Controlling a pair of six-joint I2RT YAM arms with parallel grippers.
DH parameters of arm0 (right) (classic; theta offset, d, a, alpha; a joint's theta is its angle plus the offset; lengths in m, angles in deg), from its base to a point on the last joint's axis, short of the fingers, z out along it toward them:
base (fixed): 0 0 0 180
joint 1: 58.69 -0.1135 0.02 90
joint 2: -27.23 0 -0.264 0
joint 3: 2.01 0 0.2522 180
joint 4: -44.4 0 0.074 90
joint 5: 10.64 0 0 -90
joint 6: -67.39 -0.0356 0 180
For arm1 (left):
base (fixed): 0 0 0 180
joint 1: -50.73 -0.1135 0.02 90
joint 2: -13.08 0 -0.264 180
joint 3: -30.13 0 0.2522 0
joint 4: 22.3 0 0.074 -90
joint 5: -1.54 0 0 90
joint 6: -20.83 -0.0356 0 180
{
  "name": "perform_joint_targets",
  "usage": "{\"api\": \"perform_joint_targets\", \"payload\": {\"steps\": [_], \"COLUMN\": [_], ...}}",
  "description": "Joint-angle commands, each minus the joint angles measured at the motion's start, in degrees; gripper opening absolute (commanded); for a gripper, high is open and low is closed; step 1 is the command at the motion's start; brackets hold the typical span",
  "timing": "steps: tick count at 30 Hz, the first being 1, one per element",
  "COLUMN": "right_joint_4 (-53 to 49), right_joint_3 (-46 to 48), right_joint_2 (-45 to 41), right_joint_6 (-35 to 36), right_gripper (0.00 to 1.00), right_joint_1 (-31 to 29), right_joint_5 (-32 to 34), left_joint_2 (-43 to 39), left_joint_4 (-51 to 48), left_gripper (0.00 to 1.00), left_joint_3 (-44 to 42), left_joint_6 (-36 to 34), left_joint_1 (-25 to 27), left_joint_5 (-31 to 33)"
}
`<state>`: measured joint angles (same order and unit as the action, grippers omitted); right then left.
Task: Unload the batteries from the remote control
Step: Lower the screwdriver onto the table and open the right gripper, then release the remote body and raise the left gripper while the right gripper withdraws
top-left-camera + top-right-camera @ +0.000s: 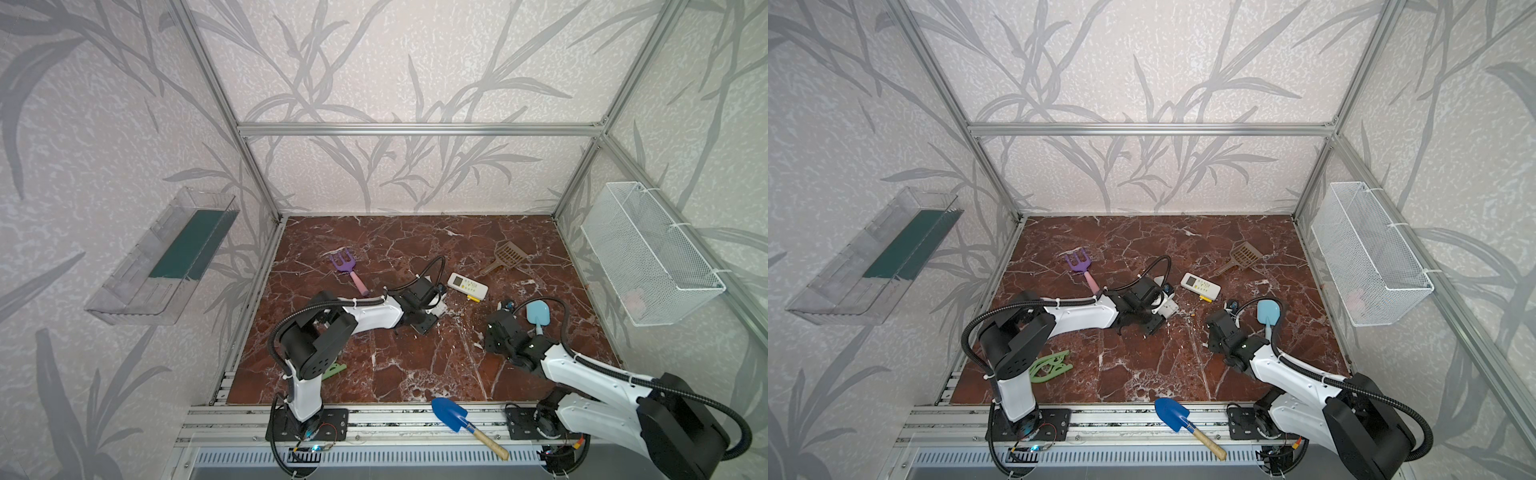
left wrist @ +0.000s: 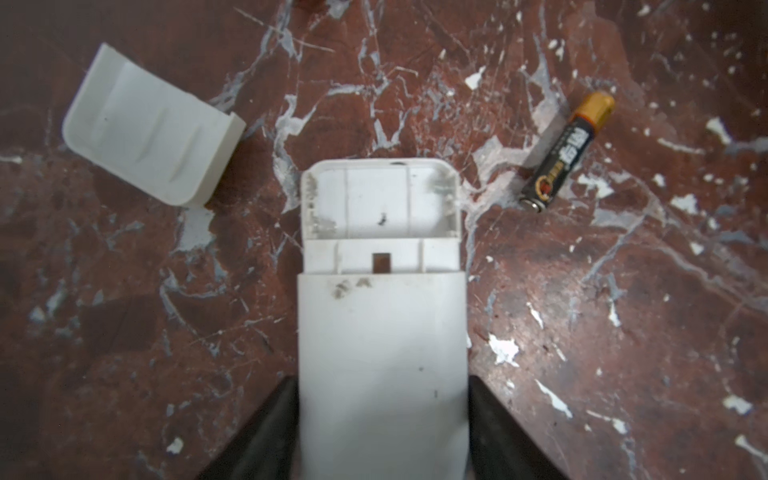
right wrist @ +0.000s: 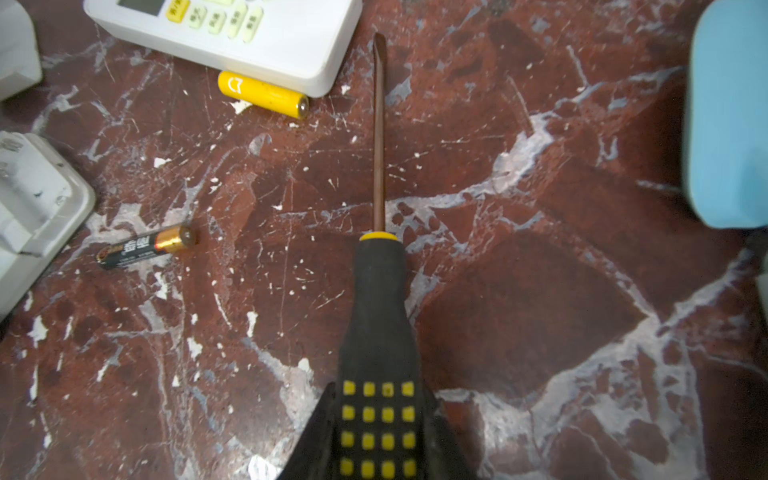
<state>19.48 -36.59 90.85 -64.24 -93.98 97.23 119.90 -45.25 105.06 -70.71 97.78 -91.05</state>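
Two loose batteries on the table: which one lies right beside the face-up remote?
The yellow battery, lying along the edge of the face-up remote. The black-and-gold battery lies apart on bare table, nearer the opened face-down remote.

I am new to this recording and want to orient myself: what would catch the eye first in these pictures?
A white plastic remote lies back-up between the fingers of the left gripper, its battery compartment empty and its white cover off beside it. A black-and-gold battery rests on the red marble table near it, a yellow battery beside a second white remote with buttons. The right gripper holds a black-and-yellow-handled screwdriver.
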Motion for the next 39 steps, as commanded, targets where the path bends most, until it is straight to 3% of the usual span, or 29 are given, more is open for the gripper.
{"api": "perform_joint_targets", "payload": {"steps": [1,8,13,21,26,30,35,39], "right_joint_4": [-2.4,-1.2,-2.4,-4.8,-11.0,-14.9,-21.2,-24.4], "right_joint_3": [1.7,2.0,0.7,-0.3,-3.2,-6.3,-11.3,-13.1], "right_joint_2": [1.2,1.8,3.4,-0.6,-7.1,-10.2,-11.7,-13.7], "right_joint_6": [-1.6,-1.9,-1.2,-0.5,2.0,6.1,13.3,16.2], "right_gripper": [0.18,0.40,0.48,0.73,0.92,0.94,0.94,0.94], "right_joint_1": [0.1,0.1,0.1,0.2,0.2,0.4,1.7,4.1], "right_joint_5": [-3.5,-3.3,-4.6,-3.3,-1.6,-1.3,-4.2,-8.1], "left_joint_2": [0.7,-0.8,-2.6,-5.6,-5.4,-4.1,-0.6,4.4], "left_joint_4": [-0.3,-0.8,-2.4,-3.7,-3.6,-4.7,-12.0,-19.9], "left_gripper": [0.93,0.94,0.95,0.99,0.99,0.99,0.99,0.97], "left_joint_3": [1.0,1.9,3.2,5.1,7.4,10.5,16.7,25.4], "left_joint_6": [-0.8,-1.6,-3.0,-10.0,-19.4,-29.6,-45.6,-51.1], "left_joint_1": [-0.3,-0.3,-0.3,-0.3,-0.3,-0.3,-1.2,-3.1], "left_joint_5": [-1.0,-2.3,-4.1,-7.6,-6.1,-5.4,-9.7,-15.0]}}
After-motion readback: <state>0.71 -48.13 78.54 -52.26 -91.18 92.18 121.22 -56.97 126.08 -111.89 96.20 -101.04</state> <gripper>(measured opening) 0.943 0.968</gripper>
